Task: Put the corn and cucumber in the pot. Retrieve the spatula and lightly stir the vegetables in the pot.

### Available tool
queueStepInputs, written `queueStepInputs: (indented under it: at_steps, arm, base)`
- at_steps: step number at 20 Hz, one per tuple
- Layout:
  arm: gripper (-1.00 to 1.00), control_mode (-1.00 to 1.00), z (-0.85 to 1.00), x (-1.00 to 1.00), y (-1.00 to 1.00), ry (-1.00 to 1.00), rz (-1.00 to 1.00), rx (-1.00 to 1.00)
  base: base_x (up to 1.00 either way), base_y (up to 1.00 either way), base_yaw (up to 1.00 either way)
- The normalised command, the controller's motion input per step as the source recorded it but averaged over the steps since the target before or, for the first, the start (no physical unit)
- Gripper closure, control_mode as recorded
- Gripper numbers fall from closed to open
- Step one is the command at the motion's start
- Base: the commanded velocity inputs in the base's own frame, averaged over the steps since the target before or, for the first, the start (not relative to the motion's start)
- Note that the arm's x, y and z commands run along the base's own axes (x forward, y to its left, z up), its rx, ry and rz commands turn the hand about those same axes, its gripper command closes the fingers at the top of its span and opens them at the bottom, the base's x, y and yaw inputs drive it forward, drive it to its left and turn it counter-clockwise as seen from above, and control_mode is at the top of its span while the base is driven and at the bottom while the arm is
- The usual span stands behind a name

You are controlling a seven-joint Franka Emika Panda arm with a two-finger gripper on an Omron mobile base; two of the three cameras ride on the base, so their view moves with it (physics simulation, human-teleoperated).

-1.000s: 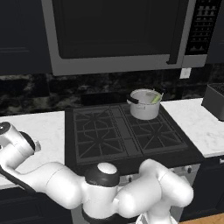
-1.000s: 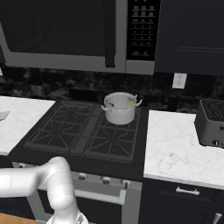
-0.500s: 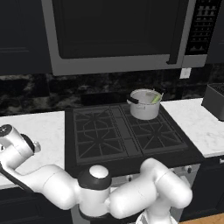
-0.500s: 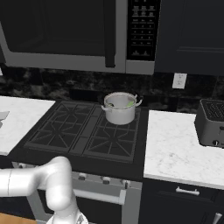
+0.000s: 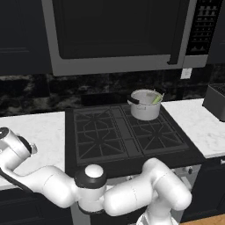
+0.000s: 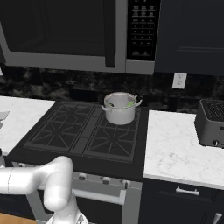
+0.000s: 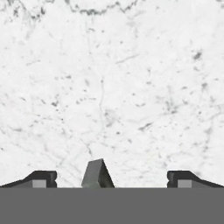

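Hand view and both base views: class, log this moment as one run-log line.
gripper: open over white marble counter | spatula: between the tips, not gripped | pot: on rear burner, green vegetables inside

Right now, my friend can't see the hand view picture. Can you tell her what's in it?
The open gripper looks straight down at a white marble counter with thin grey veins. Its two dark fingertips stand far apart at the bottom, and a small grey wedge-shaped piece pokes up between them; what it belongs to cannot be told.
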Motion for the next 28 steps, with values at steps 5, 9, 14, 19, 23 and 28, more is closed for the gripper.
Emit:
queueStepInputs:
  at_steps: [5, 9, 14, 19, 23, 28]
  arm:
    - [-1.0, -1.0, -0.06, 0.04, 0.04, -0.01, 0.0, 0.0]
    - [-1.0, -1.0, -0.06, -0.01, 0.0, -0.13, 0.0, 0.0]
    - [-1.0, -1.0, -0.23, 0.0, -0.12, -0.14, 0.0, 0.0]
    - [-1.0, -1.0, -0.2, 0.03, -0.17, -0.05, 0.0, 0.03]
    - [1.0, -1.0, -0.13, 0.12, -0.13, 0.0, 0.0, 0.06]
    - [1.0, -1.0, -0.07, 0.07, -0.18, 0.0, 0.0, 0.09]
  base:
    - [0.0, 0.0, 0.0]
    - [0.0, 0.0, 0.0]
    - [0.0, 0.0, 0.0]
    - [0.0, 0.0, 0.0]
    - [0.0, 0.0, 0.0]
    - [0.0, 0.0, 0.0]
